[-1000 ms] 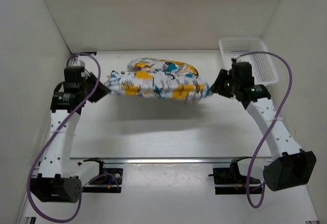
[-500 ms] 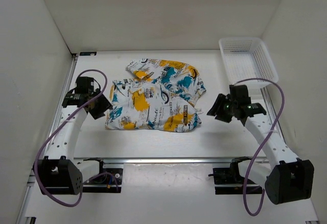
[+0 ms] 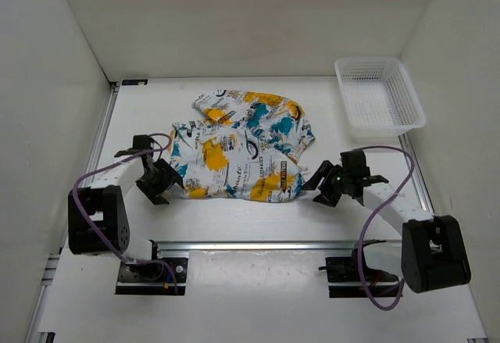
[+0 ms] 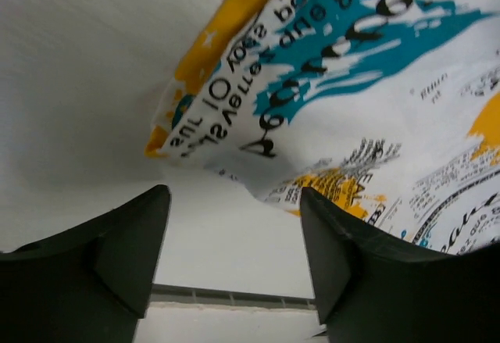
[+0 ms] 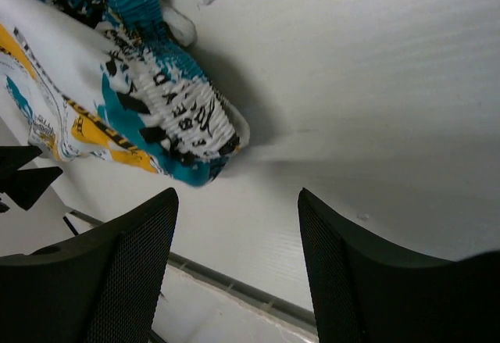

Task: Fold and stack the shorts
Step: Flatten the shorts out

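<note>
The shorts point(image 3: 238, 148) lie on the white table, folded over, white with yellow, teal and black print. My left gripper point(image 3: 160, 183) is open and empty, low by the shorts' near left corner. In the left wrist view the shorts point(image 4: 336, 85) lie just beyond my open gripper point(image 4: 234, 237). My right gripper point(image 3: 319, 180) is open and empty by the shorts' near right corner. In the right wrist view the shorts' waistband corner point(image 5: 168, 116) lies just ahead of my open gripper point(image 5: 238, 237).
A white mesh basket point(image 3: 379, 97) stands at the back right of the table. A metal rail point(image 3: 258, 245) runs along the near edge. White walls close in the left, back and right sides.
Both grippers held the shorts stretched in the air, then let them down flat on the table and let go. Both arms have since drawn back toward the near edge and lowered.
</note>
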